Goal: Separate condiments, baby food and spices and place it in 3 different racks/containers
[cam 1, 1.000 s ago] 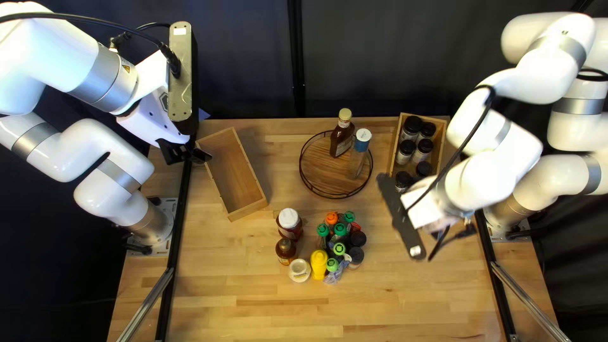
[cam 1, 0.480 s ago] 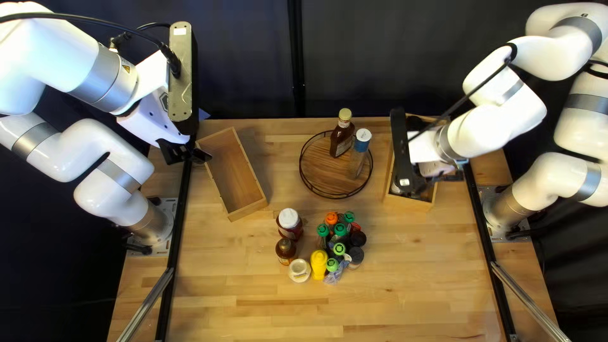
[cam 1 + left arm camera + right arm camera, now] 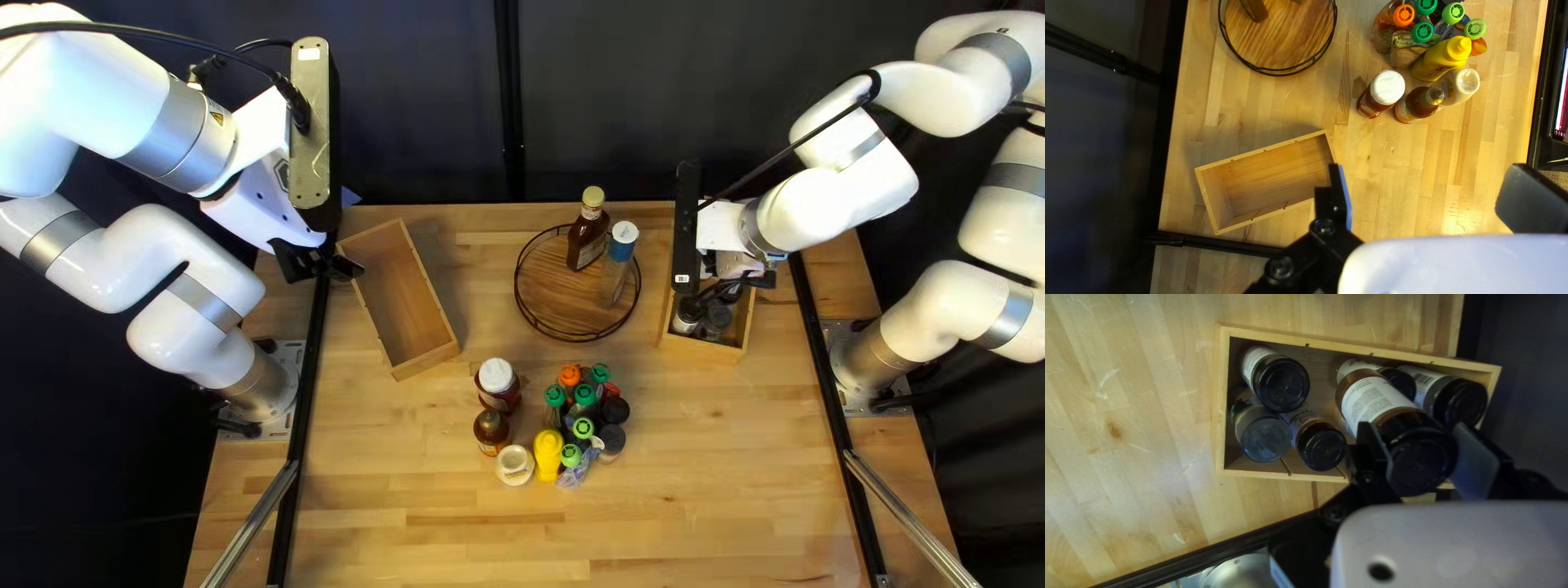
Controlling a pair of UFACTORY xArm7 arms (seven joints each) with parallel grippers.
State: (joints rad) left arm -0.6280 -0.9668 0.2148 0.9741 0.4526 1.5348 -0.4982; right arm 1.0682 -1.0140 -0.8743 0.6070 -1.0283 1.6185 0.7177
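My left gripper point(image 3: 318, 261) hangs beside an empty wooden box point(image 3: 401, 296); in the left wrist view the gripper point(image 3: 1426, 190) is open with nothing between its fingers. Over the right-hand wooden box, my right gripper point(image 3: 732, 285) is partly hidden by its arm. In the right wrist view, that gripper point(image 3: 1426, 452) is shut on a spice jar point(image 3: 1377, 400) by its black lid, above the box point(image 3: 1223, 403) holding several other spice jars point(image 3: 1282, 384). A brown sauce bottle point(image 3: 588, 237) and a blue-topped bottle point(image 3: 617, 261) occupy the round wooden tray point(image 3: 550, 310).
At the table's middle stand a white-capped jar point(image 3: 498, 378), a brown bottle point(image 3: 491, 428), a pale-capped bottle point(image 3: 515, 465), a yellow bottle point(image 3: 548, 452), green- and orange-capped pouches point(image 3: 584, 396) and black-lidded jars point(image 3: 612, 438). Metal rails run along both table sides.
My right arm has swung from in front of the right-hand box toward the far edge, and its gripper is now over that box. The left arm and the middle group have stayed put.
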